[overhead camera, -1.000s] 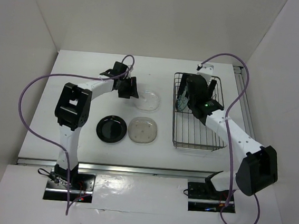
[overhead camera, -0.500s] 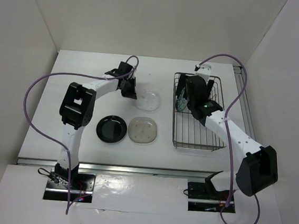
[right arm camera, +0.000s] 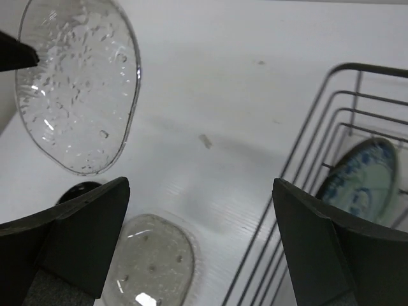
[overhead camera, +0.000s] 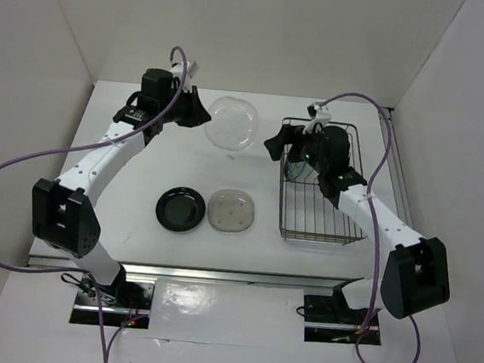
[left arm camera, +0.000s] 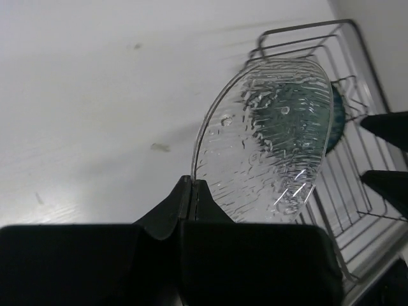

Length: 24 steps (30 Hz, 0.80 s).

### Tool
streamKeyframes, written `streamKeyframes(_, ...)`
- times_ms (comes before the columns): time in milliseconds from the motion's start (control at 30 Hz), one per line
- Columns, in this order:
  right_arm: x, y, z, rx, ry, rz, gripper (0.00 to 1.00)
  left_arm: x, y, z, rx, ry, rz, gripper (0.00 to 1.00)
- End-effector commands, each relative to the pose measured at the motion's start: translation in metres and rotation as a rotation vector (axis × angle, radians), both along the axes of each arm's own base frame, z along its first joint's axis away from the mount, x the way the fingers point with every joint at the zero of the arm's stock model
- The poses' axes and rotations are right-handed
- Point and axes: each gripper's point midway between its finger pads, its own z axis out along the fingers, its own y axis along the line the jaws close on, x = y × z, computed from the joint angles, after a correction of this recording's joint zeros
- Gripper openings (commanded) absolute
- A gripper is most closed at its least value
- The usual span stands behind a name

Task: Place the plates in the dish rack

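Left wrist view is showing you the left gripper (left arm camera: pixel 193 185) clamping the clear glass plate (left arm camera: pixel 268 134) by its rim, while the right gripper (right arm camera: pixel 201 191) is hanging wide open, empty.

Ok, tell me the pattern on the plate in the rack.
Blue-green patterned plate, clearest in right wrist view.

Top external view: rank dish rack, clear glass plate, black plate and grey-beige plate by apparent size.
1. dish rack, plainly largest.
2. clear glass plate, black plate, grey-beige plate: alike; the glass one is held nearer the camera, so unranked.
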Motion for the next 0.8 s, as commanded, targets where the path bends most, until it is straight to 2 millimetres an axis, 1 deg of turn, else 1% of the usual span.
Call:
streamKeyframes(0,0.002,0.031,0.047,0.122,-0.134,0.179,1.00,-0.011,-0.026,0.016,-0.053,-0.059,-0.172,0.00)
streamKeyframes(33,0.007,0.031,0.045,0.129,-0.121,0.180,1.00,-0.014,-0.028,0.019,-0.062,-0.071,-0.185,0.00)
streamKeyframes(67,0.006,0.033,0.049,0.147,-0.128,0.189,1.00,-0.017,-0.031,0.019,-0.075,-0.072,-0.208,0.00)
streamKeyframes(100,0.005,0.037,0.045,0.150,-0.121,0.214,1.00,-0.017,-0.034,0.028,-0.096,-0.096,-0.219,0.00)
streamKeyframes(133,0.006,0.039,0.042,0.159,-0.112,0.225,1.00,-0.020,-0.036,0.025,-0.103,-0.092,-0.234,0.00)
streamKeyframes(167,0.007,0.040,0.050,0.174,-0.127,0.224,1.00,-0.021,-0.038,0.025,-0.114,-0.084,-0.238,0.00)
streamKeyframes(200,0.005,0.044,0.047,0.175,-0.116,0.248,1.00,-0.023,-0.039,0.026,-0.120,-0.083,-0.249,0.00)
streamKeyframes(233,0.006,0.044,0.051,0.186,-0.128,0.248,0.98,-0.023,-0.039,0.026,-0.120,-0.083,-0.249,0.00)
streamKeyframes(267,0.007,0.045,0.047,0.184,-0.120,0.247,0.98,-0.023,-0.041,0.028,-0.126,-0.091,-0.261,0.00)
streamKeyframes(333,0.009,0.043,0.052,0.199,-0.134,0.250,0.98,-0.021,-0.041,0.031,-0.135,-0.100,-0.258,0.00)
streamKeyframes(400,0.008,0.045,0.049,0.215,-0.111,0.256,0.94,-0.026,-0.044,0.033,-0.153,-0.098,-0.273,0.00)
streamKeyframes(433,0.011,0.046,0.046,0.215,-0.113,0.256,0.93,-0.028,-0.045,0.031,-0.159,-0.095,-0.285,0.00)
streamKeyframes(467,0.012,0.049,0.043,0.228,-0.100,0.264,0.88,-0.030,-0.049,0.035,-0.181,-0.103,-0.310,0.00)
streamKeyframes(500,0.013,0.050,0.041,0.240,-0.091,0.262,0.85,-0.032,-0.051,0.032,-0.197,-0.091,-0.313,0.00)
streamKeyframes(533,0.011,0.053,0.038,0.242,-0.086,0.289,0.80,-0.032,-0.052,0.035,-0.203,-0.103,-0.325,0.00)
streamKeyframes(567,0.013,0.054,0.037,0.256,-0.078,0.287,0.73,-0.034,-0.054,0.032,-0.215,-0.092,-0.332,0.00)
streamKeyframes(600,0.012,0.057,0.035,0.269,-0.066,0.301,0.65,-0.034,-0.054,0.034,-0.222,-0.095,-0.330,0.00)
streamKeyframes(633,0.012,0.057,0.037,0.277,-0.069,0.301,0.45,-0.036,-0.056,0.035,-0.227,-0.093,-0.342,0.00)
streamKeyframes(667,0.012,0.058,0.040,0.287,-0.077,0.301,0.33,-0.036,-0.056,0.035,-0.227,-0.093,-0.342,0.00)
streamKeyframes(700,0.012,0.058,0.040,0.296,-0.069,0.300,0.22,-0.034,-0.056,0.030,-0.226,-0.083,-0.341,0.00)
streamKeyframes(733,0.013,0.058,0.042,0.296,-0.066,0.299,0.04,-0.035,-0.056,0.028,-0.225,-0.073,-0.340,0.00)
streamKeyframes(767,0.014,0.057,0.040,0.293,-0.058,0.287,0.00,-0.031,-0.056,0.029,-0.221,-0.076,-0.331,0.00)
